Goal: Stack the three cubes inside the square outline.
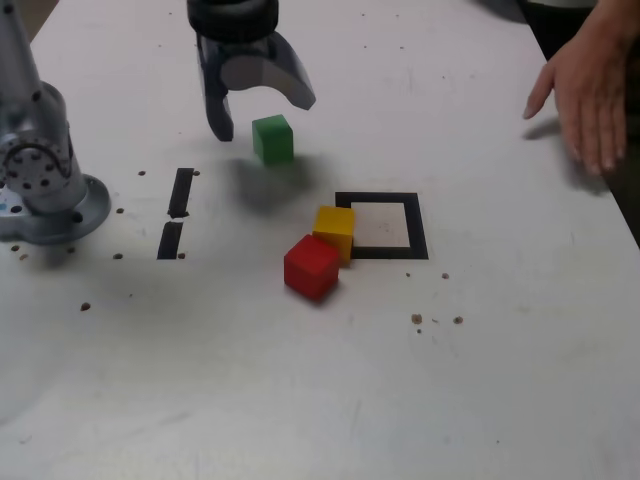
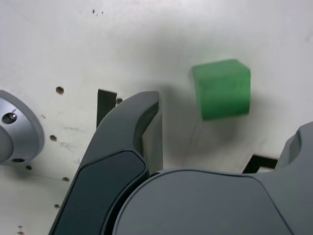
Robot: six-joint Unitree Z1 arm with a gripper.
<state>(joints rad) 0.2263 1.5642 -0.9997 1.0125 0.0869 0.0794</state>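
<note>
A: Cubes are to be stacked, yet none is seen inside the square outline [image 1: 419,222]; how is the white surface [image 1: 300,400] laid out?

B: The outline is found near the middle of the surface. The yellow cube [image 1: 335,231] is set against its border on the exterior view's left, overlapping the black line, and the red cube [image 1: 311,266] is placed touching the yellow one, nearer the camera. The green cube [image 1: 272,138] is seen apart from both, farther back.

A: And the end effector [image 1: 262,112]?

B: Its jaws are spread apart and nothing is held. It is hung above the surface, just beside the green cube.

A: Which way is that cube placed from it?

B: Slightly toward the exterior view's right and just ahead of the jaw tips, as the wrist view [image 2: 222,88] confirms. No long axis is offered by a cube. A short descent over it is judged to be what the next grasp needs.

A: Anything else?

B: A person's hand [image 1: 590,90] is rested at the far right edge, well apart.
</note>
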